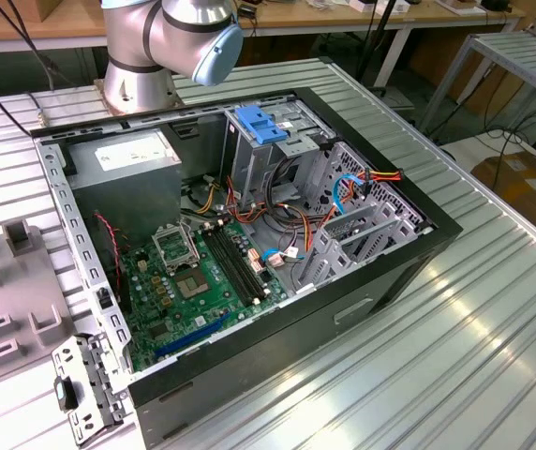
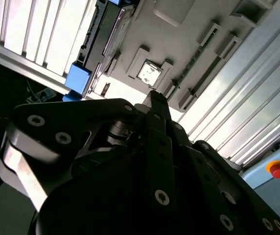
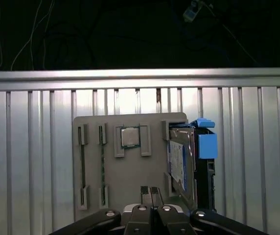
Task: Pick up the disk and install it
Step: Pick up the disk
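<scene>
Exterior view: open PC case (image 1: 380,281) is sitting on the slatted table (image 1: 474,366), blue latch piece (image 1: 256,125) poking up. First wrist view: gripper (image 3: 151,192) is hanging pinched closed, empty, over the grey tray (image 3: 130,171); disk (image 3: 179,161) is standing edgewise at its edge. Second wrist view: gripper body is filling the lower part, the tray in sight above it.

The robot's silver arm (image 1: 156,42) stood at the top of the exterior view with a blue cap (image 1: 219,56) on its fat joint, and in both wrist views its black claw (image 3: 150,192) (image 2: 155,100) held its two fingers (image 3: 145,197) pressed tight together.
</scene>
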